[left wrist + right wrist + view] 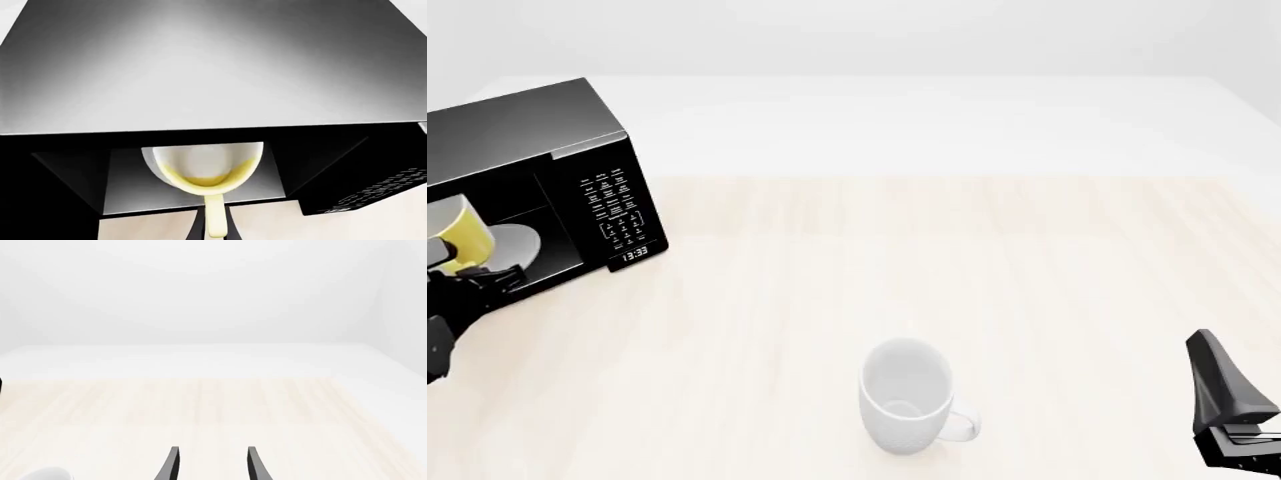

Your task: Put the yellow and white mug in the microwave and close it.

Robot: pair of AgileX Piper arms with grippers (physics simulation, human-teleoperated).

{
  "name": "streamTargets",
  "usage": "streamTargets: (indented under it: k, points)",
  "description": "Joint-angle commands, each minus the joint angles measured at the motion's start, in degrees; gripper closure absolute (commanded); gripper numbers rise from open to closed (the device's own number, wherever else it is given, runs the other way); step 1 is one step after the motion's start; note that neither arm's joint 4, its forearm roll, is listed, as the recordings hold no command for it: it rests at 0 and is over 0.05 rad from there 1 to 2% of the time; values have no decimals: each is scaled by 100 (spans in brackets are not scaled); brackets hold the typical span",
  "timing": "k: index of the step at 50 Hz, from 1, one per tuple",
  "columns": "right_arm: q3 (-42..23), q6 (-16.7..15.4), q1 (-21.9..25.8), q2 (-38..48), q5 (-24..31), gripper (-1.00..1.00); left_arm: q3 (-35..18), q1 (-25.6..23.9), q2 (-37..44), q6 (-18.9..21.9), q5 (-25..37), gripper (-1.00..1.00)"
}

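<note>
Yellow on the outside and white within, the yellow and white mug [203,170] sits at the mouth of the microwave [554,190], its bowl inside the open cavity and its handle pointing back out toward me. My left gripper [212,227] is clenched on that handle, the dark fingers flanking it in the left wrist view. In the front view the mug [465,235] shows at the far left, just in front of the white round plate [510,240]; I cannot tell whether it rests on the plate or hangs above it. The relation that governs my coming move: the mug lies straight ahead of my left jaws, along my line of reach into the cavity, so I judge a short advance and a release will seat it. My right gripper [212,465] is released, empty, well apart from the microwave. A white mug [905,395] stands on the surface [961,270], not concerned.
</note>
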Motion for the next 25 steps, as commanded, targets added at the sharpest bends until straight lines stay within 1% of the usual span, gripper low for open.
streamTargets:
  k: [1,8,10,25]
  points:
    - [0,0,0,0,0,-100,-244,41,36,-13,120,100]
    - [0,0,0,0,0,-100,-364,63,119,-26,186,100]
    - [0,-1,1,0,0,-100,-518,48,184,-80,336,100]
    - [0,-1,1,0,0,-100,-863,100,349,-140,598,100]
